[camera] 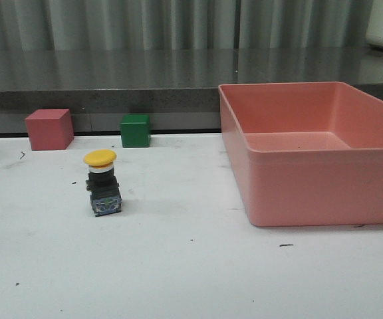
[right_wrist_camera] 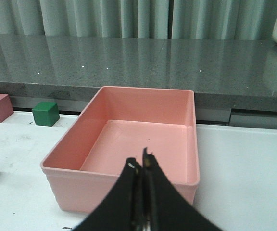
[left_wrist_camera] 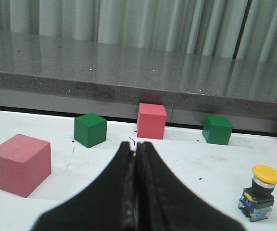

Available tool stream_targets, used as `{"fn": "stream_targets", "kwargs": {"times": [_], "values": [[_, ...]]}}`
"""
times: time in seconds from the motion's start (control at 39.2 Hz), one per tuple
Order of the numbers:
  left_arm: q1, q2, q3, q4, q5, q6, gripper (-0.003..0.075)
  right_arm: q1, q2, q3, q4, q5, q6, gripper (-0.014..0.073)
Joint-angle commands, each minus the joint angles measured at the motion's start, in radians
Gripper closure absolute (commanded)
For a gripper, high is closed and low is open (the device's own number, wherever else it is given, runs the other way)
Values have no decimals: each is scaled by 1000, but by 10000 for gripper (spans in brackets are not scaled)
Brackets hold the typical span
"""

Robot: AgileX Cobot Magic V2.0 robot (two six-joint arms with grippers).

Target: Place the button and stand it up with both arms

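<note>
Yellow-capped button (camera: 102, 184) stands upright alone; both tools, left (left_wrist_camera: 136, 149) and right (right_wrist_camera: 142, 159), pinched empty.

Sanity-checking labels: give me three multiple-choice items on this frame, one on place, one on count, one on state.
1. Where is the button? A inside the pink bin B on the table, left of the pink bin C on a cube
2. Cubes in the left wrist view? A two B three C four
3. The left gripper is? A shut, empty B wide open C holding the button

B: it stands upright on the table.
C: two pink, two green.
A: fingers meet with nothing between them.
</note>
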Motion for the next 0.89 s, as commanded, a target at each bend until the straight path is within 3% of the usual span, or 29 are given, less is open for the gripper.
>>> {"fn": "stream_targets", "kwargs": {"times": [0.0, 0.48, 0.69, 0.87], "values": [[1, -25, 16, -7, -88, -3, 740, -6, 14, -25, -18, -84, -10, 661], [1, -25, 16, -7, -88, -3, 740, -6, 14, -21, -62, -87, -10, 661], [1, -25, 16, -7, -88, -3, 740, -16, -12, 111, -37, -166, -10, 661], [1, -25, 16, -7, -88, -3, 740, -107, -73, 261, 28, -223, -13, 661]]}}
